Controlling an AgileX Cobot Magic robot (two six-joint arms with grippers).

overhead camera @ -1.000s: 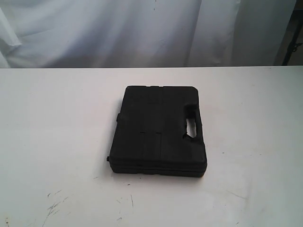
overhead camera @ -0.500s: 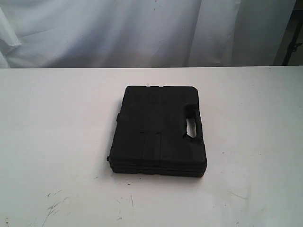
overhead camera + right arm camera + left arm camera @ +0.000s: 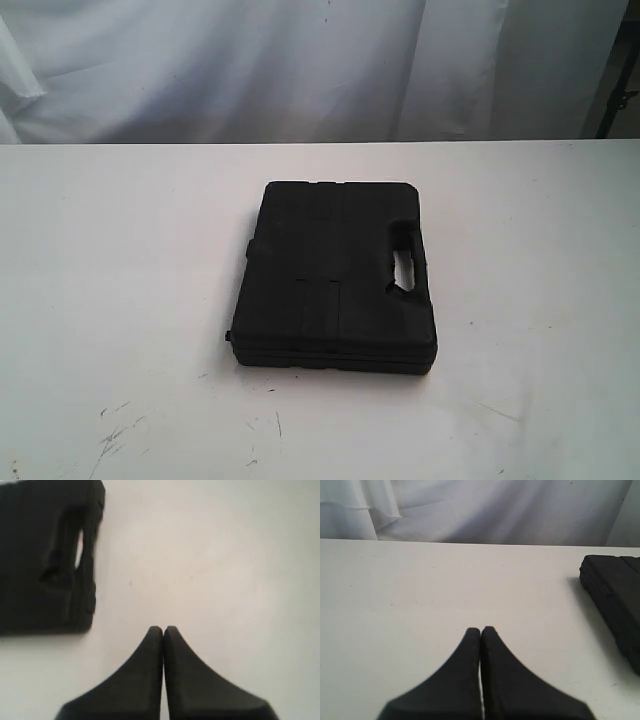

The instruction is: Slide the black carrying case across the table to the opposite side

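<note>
The black carrying case (image 3: 335,276) lies flat near the middle of the white table (image 3: 120,260), its handle cutout on the right side. Neither arm shows in the exterior view. In the left wrist view my left gripper (image 3: 481,630) is shut with nothing in it, over bare table, and one edge of the case (image 3: 615,600) lies apart from it. My right gripper (image 3: 163,629) is shut and empty too, over bare table, with the handle side of the case (image 3: 47,555) a short way off and not touching.
A white cloth backdrop (image 3: 300,60) hangs behind the table's far edge. Small dark scuff marks (image 3: 115,435) dot the tabletop near the front left. A dark stand (image 3: 620,90) shows at the far right behind the table.
</note>
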